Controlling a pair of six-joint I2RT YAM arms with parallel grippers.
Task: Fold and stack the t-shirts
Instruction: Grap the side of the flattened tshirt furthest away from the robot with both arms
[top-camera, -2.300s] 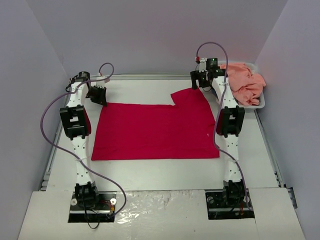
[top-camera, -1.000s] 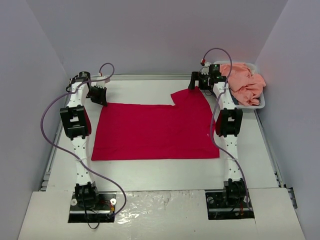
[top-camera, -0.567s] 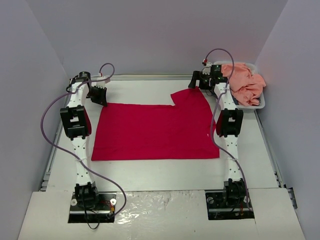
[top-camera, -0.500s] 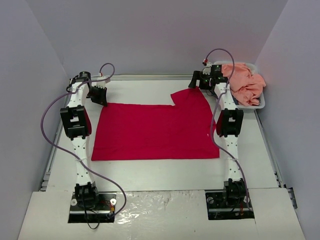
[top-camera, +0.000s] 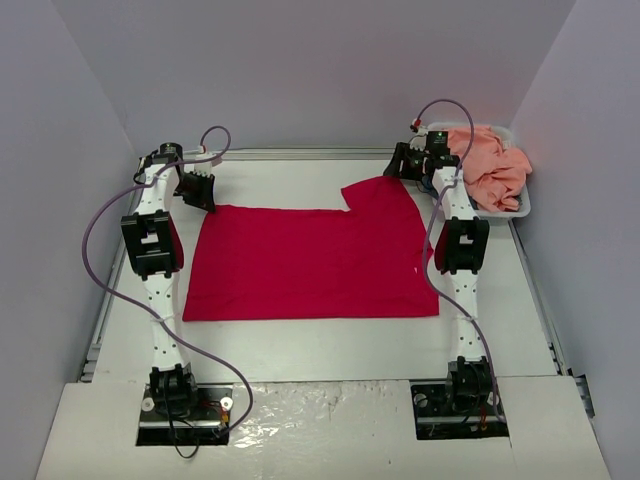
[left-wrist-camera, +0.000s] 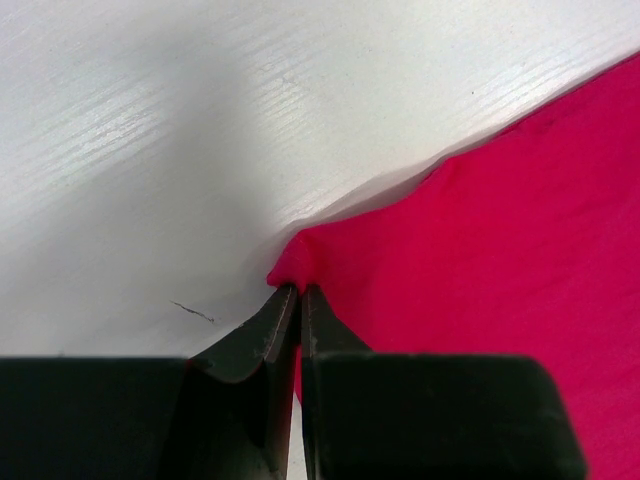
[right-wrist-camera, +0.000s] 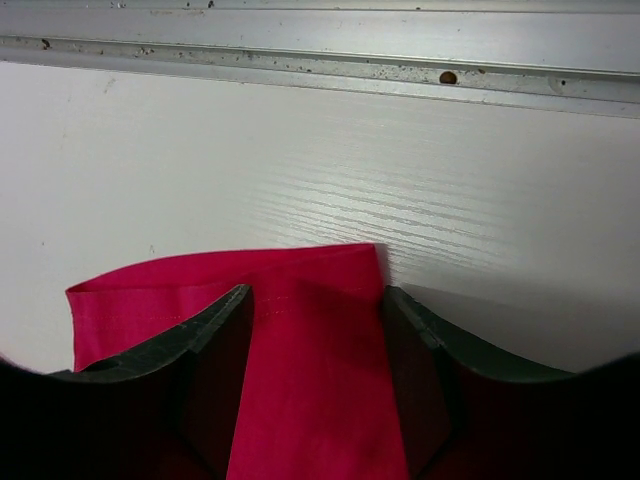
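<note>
Crimson cloth covers the middle of the white table (top-camera: 300, 335): the red t-shirt (top-camera: 310, 265) lies flat as a wide rectangle between the two arms, with one sleeve sticking out at its far right corner. The left gripper (left-wrist-camera: 298, 292) is pinched tight on the shirt's far left corner, where the cloth bunches into a small peak at the fingertips. The right gripper (right-wrist-camera: 315, 300) sits low over the end of the sleeve with its jaws partway apart. The hem lies between the two fingers, which are not pressed together on it. Beyond the sleeve a metal rail (right-wrist-camera: 300, 50) runs along the table's far edge. A peach-pink t-shirt (top-camera: 490, 160) is heaped in the white basket (top-camera: 522, 207) at the far right corner, just beside the right arm.
</note>
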